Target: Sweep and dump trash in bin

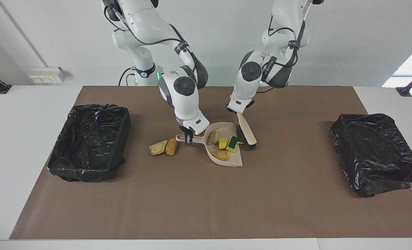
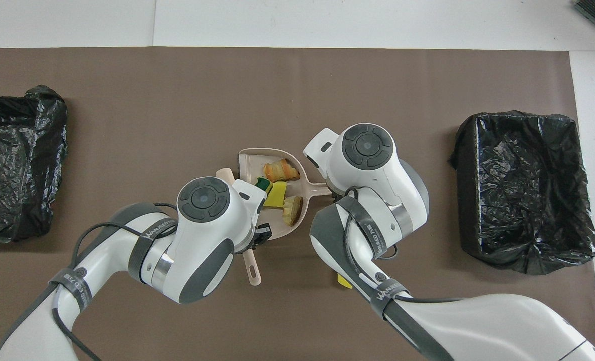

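At the middle of the brown mat (image 1: 206,208), the right gripper (image 1: 188,136) pinches the handle of a beige dustpan (image 1: 233,160) holding 4 trash scraps (image 1: 223,146). The left gripper (image 1: 236,110), fingers pressed on its handle, holds a brush (image 1: 246,133) tilted beside the pan. 2 more scraps (image 1: 163,147) lie on the mat toward the open lined bin (image 1: 89,142) at the right arm's end.

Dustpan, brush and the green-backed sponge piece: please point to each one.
dustpan (image 1: 234,160), facing view, bare floor near its open lip
brush (image 1: 246,132), facing view, middle of its back
green-backed sponge piece (image 1: 234,142), facing view, its green face
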Available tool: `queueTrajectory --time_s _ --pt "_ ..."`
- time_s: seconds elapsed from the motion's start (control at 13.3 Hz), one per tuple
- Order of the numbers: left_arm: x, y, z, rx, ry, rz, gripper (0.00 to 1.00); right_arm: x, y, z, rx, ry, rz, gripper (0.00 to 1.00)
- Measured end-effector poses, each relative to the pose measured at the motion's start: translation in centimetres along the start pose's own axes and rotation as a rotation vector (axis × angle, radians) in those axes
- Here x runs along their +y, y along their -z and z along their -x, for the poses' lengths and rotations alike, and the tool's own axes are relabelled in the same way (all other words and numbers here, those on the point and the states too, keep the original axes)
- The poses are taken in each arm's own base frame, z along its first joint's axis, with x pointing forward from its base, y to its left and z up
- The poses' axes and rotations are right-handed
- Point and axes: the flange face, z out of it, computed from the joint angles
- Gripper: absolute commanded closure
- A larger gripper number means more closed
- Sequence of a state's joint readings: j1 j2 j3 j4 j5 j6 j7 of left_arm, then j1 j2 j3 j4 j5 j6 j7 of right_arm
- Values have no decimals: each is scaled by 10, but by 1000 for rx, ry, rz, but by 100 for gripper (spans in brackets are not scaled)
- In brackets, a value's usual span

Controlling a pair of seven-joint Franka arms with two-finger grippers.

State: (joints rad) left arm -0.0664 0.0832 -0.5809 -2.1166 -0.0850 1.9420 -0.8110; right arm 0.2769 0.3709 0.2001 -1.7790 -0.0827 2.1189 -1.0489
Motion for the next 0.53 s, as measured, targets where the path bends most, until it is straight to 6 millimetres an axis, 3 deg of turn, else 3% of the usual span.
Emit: queueTrajectory --time_s 0.38,0.53 --pt "15 13 51 36 -78 -54 100 3 9 8 8 -16 12 100" --pt "22 1 84 60 -126 -85 100 6 18 14 29 -38 15 100"
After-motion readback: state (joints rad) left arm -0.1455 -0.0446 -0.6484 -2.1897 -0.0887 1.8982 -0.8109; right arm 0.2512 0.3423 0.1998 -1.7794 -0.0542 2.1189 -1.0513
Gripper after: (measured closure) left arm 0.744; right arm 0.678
